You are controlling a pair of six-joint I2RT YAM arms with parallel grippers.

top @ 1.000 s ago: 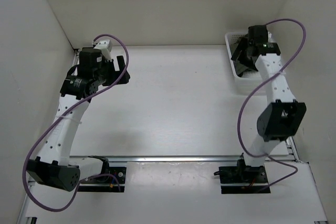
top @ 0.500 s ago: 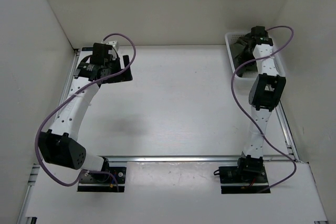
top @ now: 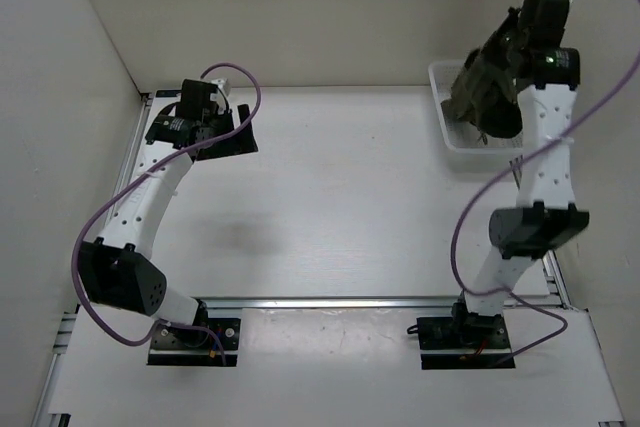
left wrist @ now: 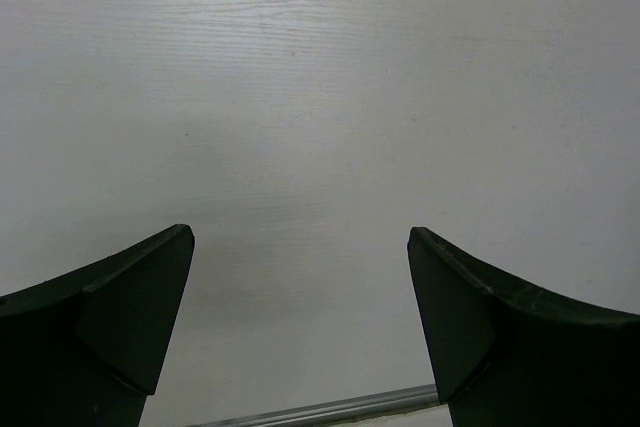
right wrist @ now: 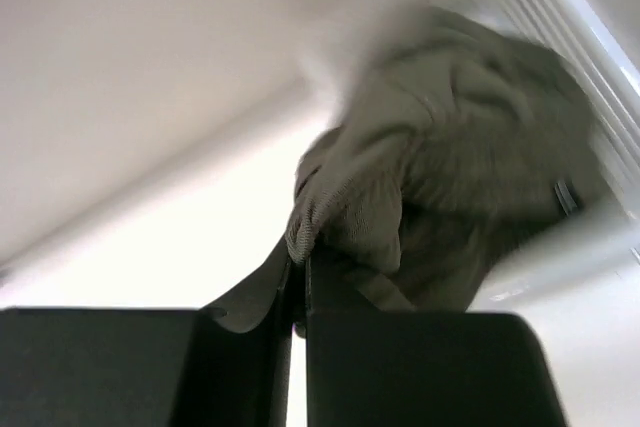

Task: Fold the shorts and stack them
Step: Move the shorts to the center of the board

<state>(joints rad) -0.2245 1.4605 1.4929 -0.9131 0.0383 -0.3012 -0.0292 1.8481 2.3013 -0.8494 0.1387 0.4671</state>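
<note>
Shorts (top: 472, 95) are at the far right corner, a bunched olive-green clump hanging over the white mesh basket (top: 437, 75), held above its rim. No clear waist or leg end shows. In the top view the clump's long axis runs diagonally, from the right gripper (top: 503, 55) down-left toward the basket. Whether the low end touches the basket, can't tell.

Hard to read: from above, dark fabric and dark wrist merge, so the clump's edge near the gripper is vague. The right wrist cam is blurred, esp. the basket wall at upper right, and the shorts (right wrist: 450, 177) are partly blocked by the gripper body at the bottom. Waist, legs and hems can't be picked out.

Right gripper (right wrist: 300, 259): jaws pinched tight together w/ a fold of the fabric edge caught between the tips.

Left gripper (top: 238, 135) sits at the far left over the table (top: 340, 197), well apart from the shorts. Its cam shows the left gripper (left wrist: 300, 237) spread wide, nothing between the fingers (left wrist: 130, 297), just bare white tabletop and a strip of metal rail (left wrist: 330, 409) at the bottom edge.
</note>
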